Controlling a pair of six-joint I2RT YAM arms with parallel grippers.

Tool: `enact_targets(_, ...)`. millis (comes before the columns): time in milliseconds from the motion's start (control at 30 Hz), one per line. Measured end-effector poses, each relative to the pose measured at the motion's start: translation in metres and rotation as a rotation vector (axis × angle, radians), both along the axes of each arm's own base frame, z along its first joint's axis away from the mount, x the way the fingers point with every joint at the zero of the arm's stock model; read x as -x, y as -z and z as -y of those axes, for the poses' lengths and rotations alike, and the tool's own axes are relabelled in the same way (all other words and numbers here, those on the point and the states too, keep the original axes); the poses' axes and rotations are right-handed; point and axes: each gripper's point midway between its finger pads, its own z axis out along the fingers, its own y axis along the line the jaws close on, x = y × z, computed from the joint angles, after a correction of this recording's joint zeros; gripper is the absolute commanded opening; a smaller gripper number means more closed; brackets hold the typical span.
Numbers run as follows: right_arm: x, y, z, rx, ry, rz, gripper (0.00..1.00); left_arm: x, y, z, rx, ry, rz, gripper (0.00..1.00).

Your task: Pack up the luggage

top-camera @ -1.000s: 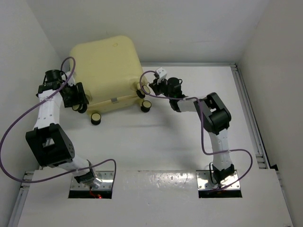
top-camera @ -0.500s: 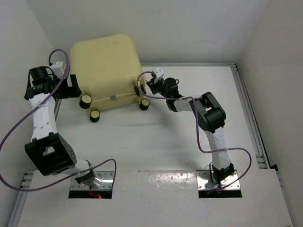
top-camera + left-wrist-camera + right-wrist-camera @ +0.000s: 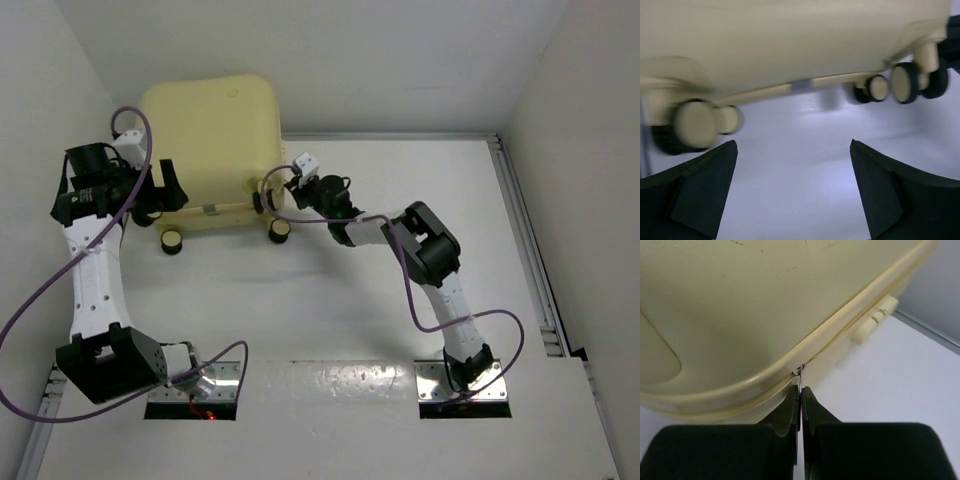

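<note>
The luggage (image 3: 210, 130), a pale yellow hard-shell case, lies closed at the back left of the table with its small wheels (image 3: 171, 240) facing me. My left gripper (image 3: 160, 190) stands open just off the case's left lower corner, touching nothing. In the left wrist view its fingers frame bare table, and that gripper (image 3: 792, 145) faces the wheeled underside of the luggage (image 3: 790, 45). My right gripper (image 3: 285, 184) is at the seam on the case's right lower corner. There the right gripper (image 3: 800, 390) is shut on the metal zipper pull (image 3: 800, 377) of the luggage (image 3: 740, 305).
White walls close in the table at the back, left and right. A metal rail (image 3: 525, 230) runs along the right side. Purple cables (image 3: 30, 290) loop out from both arms. A second pair of wheels (image 3: 279, 229) sits under my right wrist.
The luggage has slid left and turned a little. My left gripper opened wide and drew off its corner. The right arm reached left, still pinching the zipper pull.
</note>
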Motion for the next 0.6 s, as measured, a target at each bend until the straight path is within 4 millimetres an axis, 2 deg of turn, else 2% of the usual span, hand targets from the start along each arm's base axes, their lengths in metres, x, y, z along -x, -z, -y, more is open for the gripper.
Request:
enact_targets(100,0.028,-0.001,-0.034,-0.005,-0.074,-0.002,0.00,-0.001,0.029,0.026,0.050,0.059,-0.104,1.00)
enact_targets(133,0.043,-0.001,-0.051,-0.011,-0.117,-0.006,0.00,-0.002,0.036,0.037,0.058,0.086,-0.134,1.00)
enact_targets(267,0.095,-0.009,-0.101,-0.043,-0.270,-0.001,0.00,-0.006,0.048,0.066,0.063,0.152,-0.182,0.98)
enact_targets(333,0.115,-0.014,-0.119,-0.054,-0.320,0.004,0.00,-0.007,0.053,0.068,0.020,0.149,-0.197,0.97)
enact_targets(433,0.122,-0.015,-0.124,-0.061,-0.341,0.000,0.00,-0.005,0.059,0.063,-0.017,0.121,-0.223,0.91)
enact_targets(600,0.114,-0.018,-0.119,-0.081,-0.345,-0.017,0.00,-0.006,0.079,0.051,-0.114,0.084,-0.282,0.85)
